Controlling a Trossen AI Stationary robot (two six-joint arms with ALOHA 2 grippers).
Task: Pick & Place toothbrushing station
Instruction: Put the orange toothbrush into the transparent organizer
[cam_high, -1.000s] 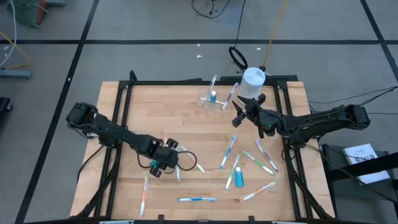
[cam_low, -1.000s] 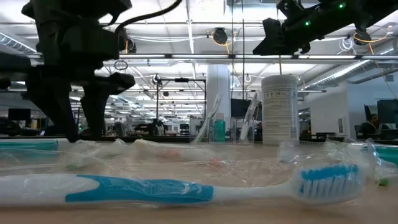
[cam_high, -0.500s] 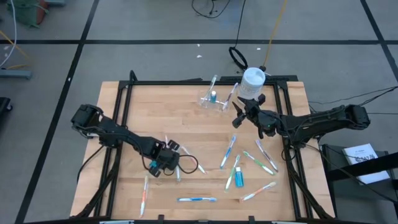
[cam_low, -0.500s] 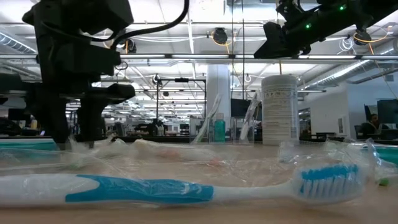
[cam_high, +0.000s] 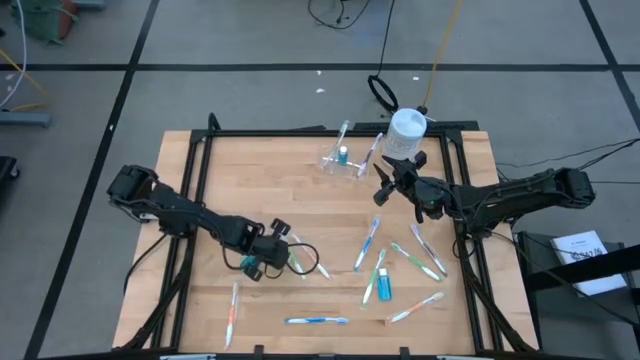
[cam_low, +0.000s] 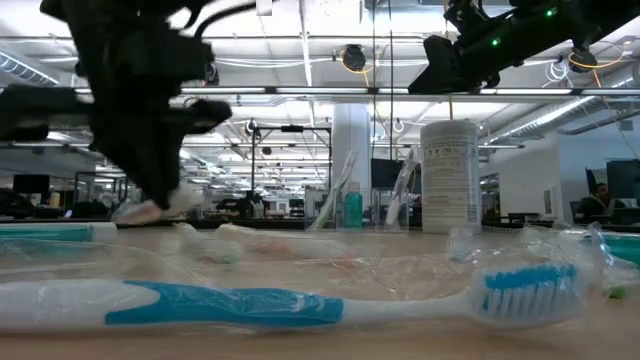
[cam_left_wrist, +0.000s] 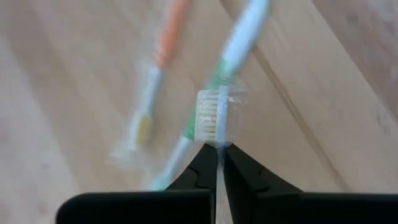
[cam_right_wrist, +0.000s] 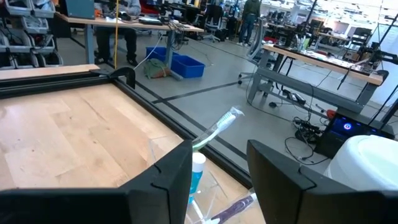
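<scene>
The clear holder (cam_high: 345, 158) stands at the table's far middle with a blue tube (cam_right_wrist: 198, 174) and two toothbrushes (cam_right_wrist: 214, 134) in it. My right gripper (cam_high: 385, 185) hovers open just to its right, touching nothing. Left of the table's middle, my left gripper (cam_high: 270, 255) is shut on a pale toothbrush (cam_left_wrist: 233, 50) in a clear wrapper. An orange toothbrush (cam_left_wrist: 155, 81) lies on the wood beside it. My left gripper pinches the toothbrush's head end (cam_left_wrist: 217, 140) between its two fingertips, just below the bristles (cam_left_wrist: 214, 118). The fingers come from above, in line with the brush, whose handle runs away from them. The head end (cam_low: 150, 210) is raised off the table; the handle's far end is out of sight.
Several wrapped toothbrushes (cam_high: 368, 245) (cam_high: 318, 320) (cam_high: 232, 315) and a blue tube (cam_high: 382, 285) lie over the right and near parts of the table. A white lidded bottle (cam_high: 408, 133) stands at the far right, next to the holder. Black frame rails (cam_high: 195, 190) border the wood.
My left gripper has shut on the toothbrush's head end, which lay between its open fingers on the table, and has risen a little, lifting that end clear of the wood.
</scene>
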